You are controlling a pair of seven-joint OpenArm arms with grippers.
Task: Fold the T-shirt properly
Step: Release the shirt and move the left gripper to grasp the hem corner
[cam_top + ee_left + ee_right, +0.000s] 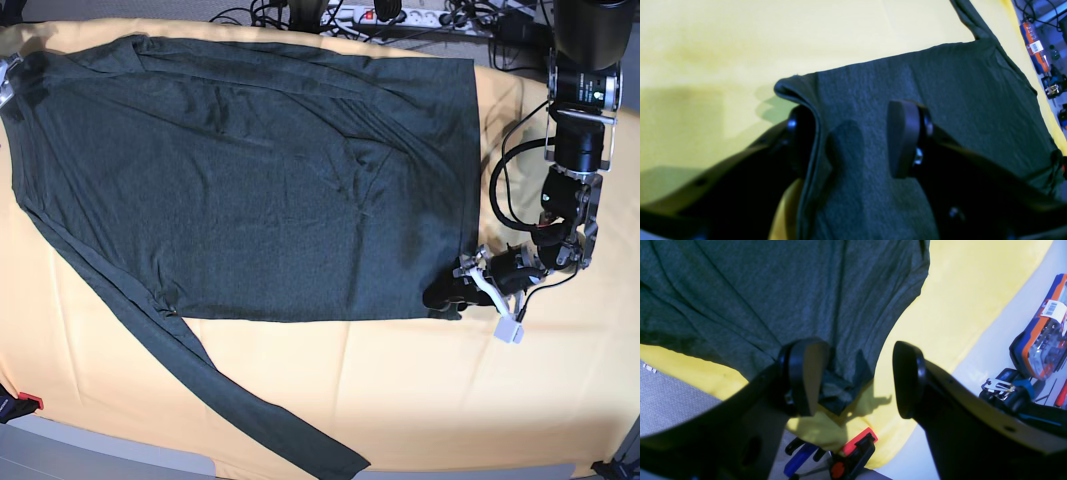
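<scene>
The T-shirt (250,170), dark charcoal-green, lies spread flat on the pale yellow-orange cloth (420,390). One long sleeve (200,380) trails toward the front edge. My left gripper (448,295) is at the shirt's front right corner. In the left wrist view its jaws (850,140) stand apart with the shirt's fabric (940,83) between them, and the hemmed edge (815,126) drapes over one finger. My right gripper (857,380) is open over another shirt corner (836,396), near the cloth's edge. In the base view the right gripper is almost wholly out of frame at the left.
A power strip and cables (400,15) run along the table's back. Red-and-black clamps (853,453) (25,402) hold the cloth at its edges. An orange-and-blue tool case (1043,330) and other tools lie on the floor beside the table.
</scene>
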